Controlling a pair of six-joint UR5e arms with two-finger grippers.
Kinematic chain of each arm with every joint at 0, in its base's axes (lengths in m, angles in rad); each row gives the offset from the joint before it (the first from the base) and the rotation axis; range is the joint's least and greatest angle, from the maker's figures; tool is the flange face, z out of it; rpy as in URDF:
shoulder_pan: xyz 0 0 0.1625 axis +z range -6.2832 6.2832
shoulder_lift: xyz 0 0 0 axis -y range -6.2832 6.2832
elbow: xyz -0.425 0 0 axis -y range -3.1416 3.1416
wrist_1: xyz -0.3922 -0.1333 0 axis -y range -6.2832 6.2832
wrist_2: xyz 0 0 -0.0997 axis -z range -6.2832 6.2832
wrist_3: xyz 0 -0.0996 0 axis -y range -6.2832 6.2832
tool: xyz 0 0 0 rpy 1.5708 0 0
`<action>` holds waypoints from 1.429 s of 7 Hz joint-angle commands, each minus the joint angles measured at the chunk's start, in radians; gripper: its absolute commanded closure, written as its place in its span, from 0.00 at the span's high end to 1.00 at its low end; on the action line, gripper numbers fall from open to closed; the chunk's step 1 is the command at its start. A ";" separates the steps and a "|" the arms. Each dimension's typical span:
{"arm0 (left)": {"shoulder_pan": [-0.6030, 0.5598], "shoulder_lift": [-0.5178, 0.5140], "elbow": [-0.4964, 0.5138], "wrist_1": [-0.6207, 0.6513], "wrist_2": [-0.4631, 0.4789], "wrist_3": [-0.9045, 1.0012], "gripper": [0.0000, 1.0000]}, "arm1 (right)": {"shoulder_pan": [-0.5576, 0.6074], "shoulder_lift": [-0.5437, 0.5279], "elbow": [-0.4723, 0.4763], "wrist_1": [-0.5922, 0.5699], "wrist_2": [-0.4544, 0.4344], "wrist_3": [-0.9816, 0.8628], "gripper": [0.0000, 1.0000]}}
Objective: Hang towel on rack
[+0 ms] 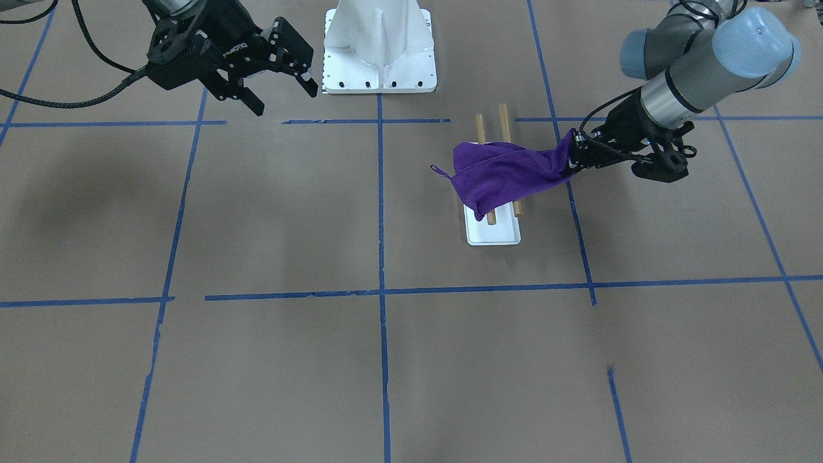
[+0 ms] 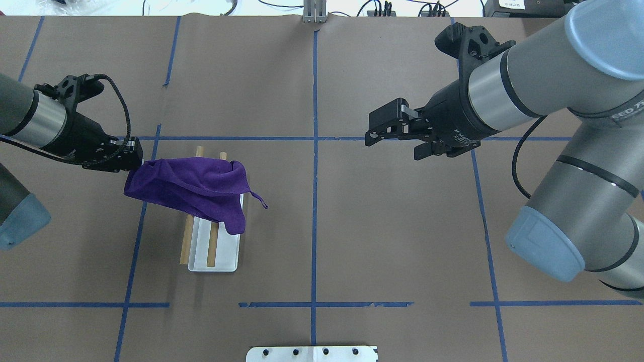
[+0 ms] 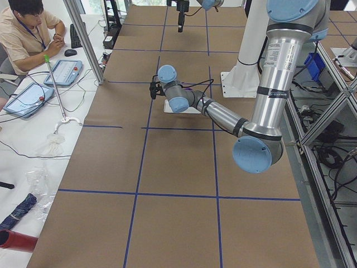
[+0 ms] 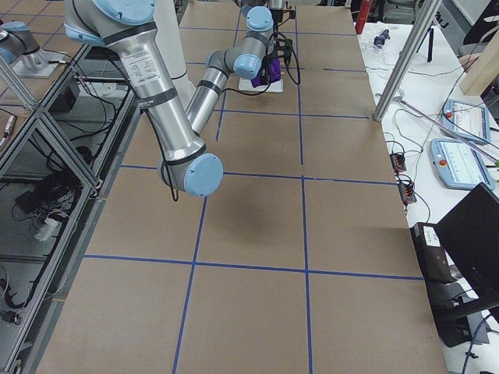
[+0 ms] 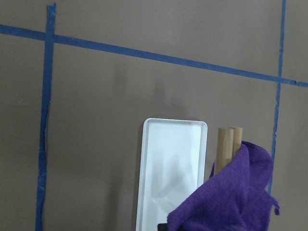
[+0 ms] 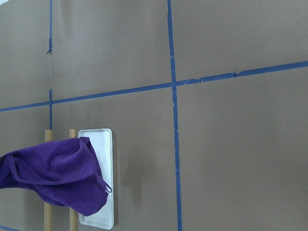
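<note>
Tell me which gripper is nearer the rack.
Left. The left gripper sits just beside the rack, shut on the towel draped over its bars; the right gripper hangs open far across the table.

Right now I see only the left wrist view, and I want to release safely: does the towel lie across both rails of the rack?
Observer: Yes. In the overhead view the towel is draped across both wooden rails of the rack, toward the end away from the robot.
Operator: Is one end pulled off to the side?
Observer: Yes. The left gripper is shut on one end, and that end stretches off the rack's side.
Operator: Is the other arm in the way?
Observer: No. The right gripper is open and hovers well away from the rack.
</note>
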 commanded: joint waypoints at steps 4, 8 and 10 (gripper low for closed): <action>-0.002 -0.009 0.033 -0.002 0.038 -0.005 1.00 | 0.016 -0.064 0.023 -0.001 -0.003 0.000 1.00; -0.111 0.124 0.021 -0.063 0.040 0.186 1.00 | 0.203 -0.335 0.046 -0.006 0.052 -0.160 1.00; -0.323 0.302 0.018 -0.063 0.038 0.631 1.00 | 0.386 -0.530 -0.001 -0.019 0.058 -0.610 1.00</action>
